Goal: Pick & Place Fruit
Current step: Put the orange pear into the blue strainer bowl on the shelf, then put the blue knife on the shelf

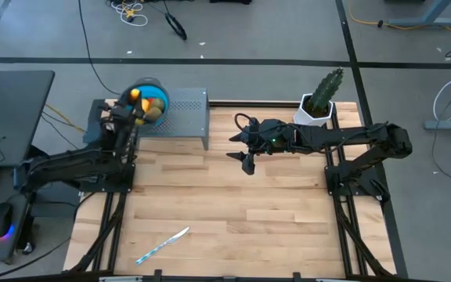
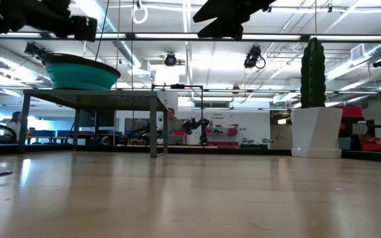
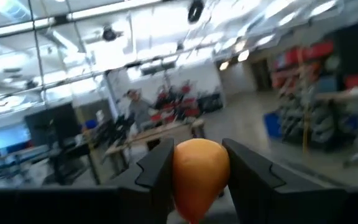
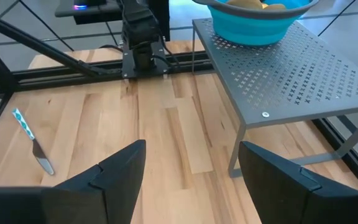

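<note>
Green cactus (image 1: 326, 88) in a white pot at the table's far edge — white-and-blue knife (image 1: 162, 244) near the front.

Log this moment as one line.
left gripper: holding orange fruit above blue bowl | right gripper: open, empty, mid-table

The pale wooden bench (image 2: 190, 198) fills the lower half of the level view, and on it at the left stands a grey perforated metal stand (image 2: 91, 99) on thin legs, carrying a teal bowl (image 2: 79, 71). At the right a tall green cactus (image 2: 313, 73) rises upright from a white pot (image 2: 317, 131) set on the bench, well apart from the stand. Dark arm parts hang at the top edge, one above the bowl (image 2: 38, 16) and one near the middle (image 2: 227, 16), and a person (image 2: 172, 122) sits in the room far behind
</note>
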